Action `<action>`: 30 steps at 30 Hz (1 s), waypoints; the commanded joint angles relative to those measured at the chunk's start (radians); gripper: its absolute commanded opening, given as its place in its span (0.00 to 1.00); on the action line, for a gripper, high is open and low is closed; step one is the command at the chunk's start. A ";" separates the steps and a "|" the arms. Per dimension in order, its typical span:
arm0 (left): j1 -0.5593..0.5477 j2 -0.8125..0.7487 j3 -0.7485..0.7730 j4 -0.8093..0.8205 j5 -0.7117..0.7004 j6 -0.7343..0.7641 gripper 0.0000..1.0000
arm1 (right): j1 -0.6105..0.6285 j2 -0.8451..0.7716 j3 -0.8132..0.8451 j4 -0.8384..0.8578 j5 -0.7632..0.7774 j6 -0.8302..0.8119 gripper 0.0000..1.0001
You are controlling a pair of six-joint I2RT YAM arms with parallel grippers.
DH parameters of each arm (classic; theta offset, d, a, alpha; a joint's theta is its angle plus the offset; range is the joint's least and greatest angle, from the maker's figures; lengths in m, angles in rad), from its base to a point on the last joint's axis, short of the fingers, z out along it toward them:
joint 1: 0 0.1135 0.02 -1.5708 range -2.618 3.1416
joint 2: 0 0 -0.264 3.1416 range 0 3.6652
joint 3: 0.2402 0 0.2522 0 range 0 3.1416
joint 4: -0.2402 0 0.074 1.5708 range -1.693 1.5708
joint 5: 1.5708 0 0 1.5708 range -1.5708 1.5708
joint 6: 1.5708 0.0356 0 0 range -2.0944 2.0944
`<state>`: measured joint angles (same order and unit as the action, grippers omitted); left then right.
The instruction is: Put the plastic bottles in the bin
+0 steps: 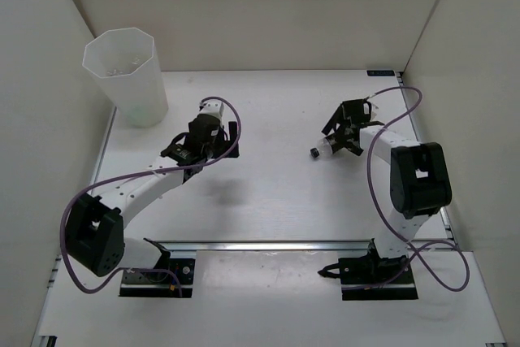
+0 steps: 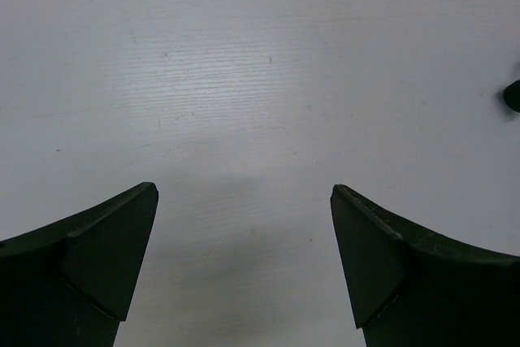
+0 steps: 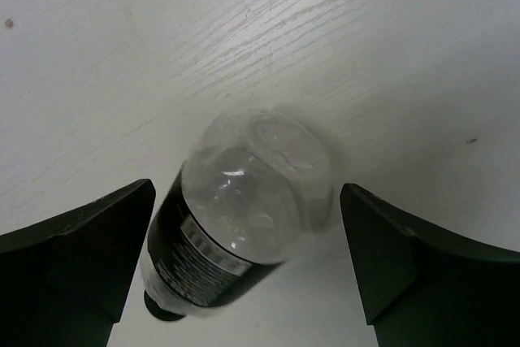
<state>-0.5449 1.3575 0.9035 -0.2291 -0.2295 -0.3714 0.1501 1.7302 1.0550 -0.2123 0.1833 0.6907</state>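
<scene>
A clear plastic bottle (image 3: pixel 244 225) with a black label and a dark cap lies on its side on the white table. My right gripper (image 3: pixel 246 193) is open and straddles it, one finger on each side, with gaps between the pads and the bottle. From above, the bottle (image 1: pixel 322 150) pokes out to the left of the right gripper (image 1: pixel 337 140). The translucent white bin (image 1: pixel 142 95) stands at the table's far left corner. Its contents cannot be made out. My left gripper (image 1: pixel 230 137) hovers right of the bin. It is open (image 2: pixel 244 190) over bare table.
White walls close in the table on the left, back and right. A metal rail (image 1: pixel 276 245) runs across the near edge between the two arm bases. A small dark shape (image 2: pixel 512 95) shows at the right edge of the left wrist view.
</scene>
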 commanded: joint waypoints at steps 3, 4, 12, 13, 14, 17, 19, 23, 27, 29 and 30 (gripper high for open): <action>-0.009 -0.029 0.054 -0.061 0.080 0.058 0.99 | 0.011 0.054 0.068 0.033 0.013 0.055 0.80; -0.007 -0.017 0.067 -0.064 0.113 0.068 0.98 | 0.014 0.054 0.066 0.037 0.001 0.044 0.62; -0.098 0.084 0.213 -0.075 0.357 0.184 0.99 | 0.065 -0.038 0.059 0.028 -0.114 0.001 0.25; -0.111 0.100 0.233 -0.063 0.401 0.172 0.98 | 0.075 -0.058 0.045 0.037 -0.132 0.000 0.24; -0.131 0.120 0.233 -0.050 0.429 0.161 0.99 | 0.095 -0.081 0.033 0.043 -0.131 0.001 0.25; -0.144 0.159 0.241 0.016 0.561 0.115 0.99 | 0.126 -0.150 -0.007 0.073 -0.172 0.003 0.23; -0.167 0.175 0.244 0.031 0.593 0.108 0.99 | 0.146 -0.213 -0.027 0.083 -0.223 0.024 0.21; -0.191 0.230 0.258 0.086 0.651 0.114 0.99 | 0.186 -0.282 -0.056 0.108 -0.263 0.068 0.21; -0.213 0.268 0.282 0.085 0.619 0.112 0.98 | 0.207 -0.316 -0.087 0.123 -0.327 0.093 0.20; -0.234 0.266 0.267 0.108 0.534 0.121 0.98 | 0.207 -0.325 -0.089 0.113 -0.378 0.107 0.21; -0.242 0.259 0.255 0.128 0.526 0.127 0.99 | 0.210 -0.327 -0.090 0.117 -0.393 0.112 0.21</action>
<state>-0.7582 1.6485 1.1381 -0.1677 0.3336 -0.2588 0.3553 1.4349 0.9741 -0.1337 -0.1333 0.7662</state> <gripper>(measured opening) 0.986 0.555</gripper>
